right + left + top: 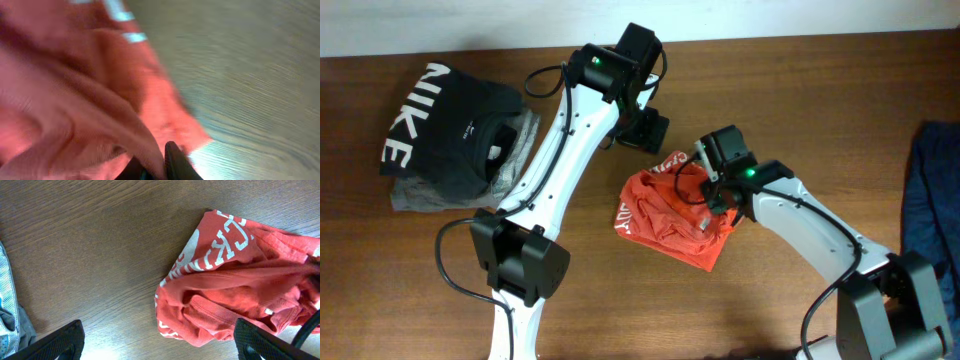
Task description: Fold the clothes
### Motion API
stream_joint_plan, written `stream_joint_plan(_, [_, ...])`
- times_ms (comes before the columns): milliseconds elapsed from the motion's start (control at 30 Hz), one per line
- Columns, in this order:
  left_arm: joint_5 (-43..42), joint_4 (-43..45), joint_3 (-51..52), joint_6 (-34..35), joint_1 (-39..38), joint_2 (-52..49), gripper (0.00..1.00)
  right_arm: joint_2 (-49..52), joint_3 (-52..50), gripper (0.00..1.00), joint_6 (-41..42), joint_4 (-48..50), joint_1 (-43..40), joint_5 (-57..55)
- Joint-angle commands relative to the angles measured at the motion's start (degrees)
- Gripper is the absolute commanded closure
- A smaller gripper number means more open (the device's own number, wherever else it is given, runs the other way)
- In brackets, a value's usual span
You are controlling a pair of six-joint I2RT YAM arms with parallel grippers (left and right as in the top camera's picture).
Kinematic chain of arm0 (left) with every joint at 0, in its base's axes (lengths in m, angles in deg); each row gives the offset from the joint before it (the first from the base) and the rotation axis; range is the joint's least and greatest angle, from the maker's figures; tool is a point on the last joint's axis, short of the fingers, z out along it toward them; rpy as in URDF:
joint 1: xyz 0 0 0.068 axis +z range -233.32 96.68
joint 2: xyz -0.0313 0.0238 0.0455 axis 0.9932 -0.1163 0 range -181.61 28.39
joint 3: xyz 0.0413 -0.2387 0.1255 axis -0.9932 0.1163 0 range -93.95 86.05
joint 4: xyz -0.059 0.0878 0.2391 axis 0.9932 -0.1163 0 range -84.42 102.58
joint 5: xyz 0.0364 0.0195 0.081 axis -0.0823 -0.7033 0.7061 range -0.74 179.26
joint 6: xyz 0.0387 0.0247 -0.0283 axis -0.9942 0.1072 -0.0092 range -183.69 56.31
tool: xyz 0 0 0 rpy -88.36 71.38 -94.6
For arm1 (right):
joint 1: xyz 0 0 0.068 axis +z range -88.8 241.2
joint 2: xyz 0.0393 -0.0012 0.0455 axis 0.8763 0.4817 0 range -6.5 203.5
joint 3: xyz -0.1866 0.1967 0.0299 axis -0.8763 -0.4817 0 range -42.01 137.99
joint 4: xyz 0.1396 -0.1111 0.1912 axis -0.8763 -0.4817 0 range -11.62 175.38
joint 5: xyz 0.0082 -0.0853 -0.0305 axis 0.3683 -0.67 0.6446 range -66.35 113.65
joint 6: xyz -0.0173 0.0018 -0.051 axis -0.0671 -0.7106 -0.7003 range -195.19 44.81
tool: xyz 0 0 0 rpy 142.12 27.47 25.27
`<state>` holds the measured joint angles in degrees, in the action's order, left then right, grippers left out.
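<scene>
Red-orange T-shirt (pixel 655 215) in the right jaws' narrow pinch; left jaws wide, empty.

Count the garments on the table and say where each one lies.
4. A red-orange T-shirt lies crumpled at the centre. A black NIKE garment is at the far left, with a grey garment under it. A blue garment is at the right edge. Others may lie hidden underneath.

Black NIKE garment (pixel 460 130) atop grey one (pixel 417 196) (far left).
</scene>
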<state>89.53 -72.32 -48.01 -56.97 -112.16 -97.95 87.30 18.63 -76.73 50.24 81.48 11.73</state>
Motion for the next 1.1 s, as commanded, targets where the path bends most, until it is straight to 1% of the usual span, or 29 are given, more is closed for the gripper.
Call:
stream_joint_plan(0, [-0.02, -0.17, -1.01, -0.11, 0.15, -0.39, 0.05, -1.49, 0.35, 0.85, 5.09, 1.31, -2.67, -5.18])
stream_joint_plan(67, [-0.02, 0.0, -1.01, -0.11, 0.15, -0.39, 0.05, -1.49, 0.35, 0.82, 5.11, 2.51, -3.61, -3.67])
stream_joint_plan(100, [-0.02, 0.04, -1.01, -0.11, 0.15, -0.39, 0.05, -1.49, 0.35, 0.79, 5.53, 3.04, -4.0, -3.52])
stream_joint_plan(167, [-0.02, 0.0, -1.01, -0.11, 0.15, -0.39, 0.05, -1.49, 0.35, 0.68, 7.52, 3.87, -5.01, -3.56])
stream_joint_plan(200, [-0.02, -0.02, -1.01, -0.11, 0.13, -0.39, 0.05, -1.49, 0.35, 0.58, 8.46, 4.09, -5.44, -3.56])
stream_joint_plan(233, [-0.02, -0.04, -1.01, -0.11, 0.13, -0.39, 0.05, -1.49, 0.35, 0.53, 9.57, 4.11, -5.95, -3.54])
stream_joint_plan(267, [-0.02, -0.07, -1.01, -0.11, 0.15, -0.39, 0.05, -1.51, 0.35, 0.52, 10.38, 3.91, -6.38, -3.41])
stream_joint_plan(367, [-0.02, -0.28, -1.01, -0.11, 0.15, -0.39, 0.04, -2.19, 0.7, 0.52, 10.73, 1.42, -7.54, 1.44])
stream_joint_plan(433, [-0.02, -0.33, -1.01, -0.11, 0.15, -0.39, 0.05, -3.72, 1.14, 0.53, 6.1, -1.14, -7.65, 10.36])
stream_joint_plan(467, [0.0, -0.26, -1.01, -0.11, 0.15, -0.39, 0.05, -5.27, 1.18, 0.53, 2.49, -2.4, -7.45, 17.31])
stream_joint_plan(533, [0.0, -0.17, -1.01, -0.11, 0.15, -0.39, 0.04, -7.45, 1.18, 0.53, 0.33, -3.76, -7.04, 23.23])
stream_joint_plan(667, [0.0, 0.37, -1.01, -0.11, 0.15, -0.39, 0.04, -12.0, 1.18, 0.53, 2.78, -5.79, -5.97, 22.64])
stream_joint_plan(767, [0.0, 0.39, -1.01, -0.11, 0.15, -0.39, 0.04, -13.2, 1.18, 0.64, 3.96, -6.56, -5.99, 23.1])
stream_joint_plan(800, [0.0, 0.39, -1.01, -0.11, 0.15, -0.39, 0.04, -13.07, 1.16, 0.69, 3.96, -6.99, -5.99, 23.61])
stream_joint_plan(833, [0.0, 0.39, -1.01, -0.11, 0.15, -0.39, 0.04, -12.61, 1.07, 0.71, 3.98, -7.26, -5.97, 24.15])
stream_joint_plan(900, [0.0, 0.44, -1.01, -0.11, 0.15, -0.39, 0.04, -10.95, 0.81, 0.7, 3.96, -7.61, -5.97, 25.9])
stream_joint_plan(1033, [0.0, 0.68, -1.01, -0.11, 0.15, -0.39, 0.04, -6.05, 0.66, 0.63, 4.22, -6.49, -5.25, 26.91])
stream_joint_plan(1067, [0.0, 0.66, -1.01, -0.11, 0.15, -0.39, 0.04, -3.74, 0.66, 0.59, 5.64, -5.18, -4.9, 26.95])
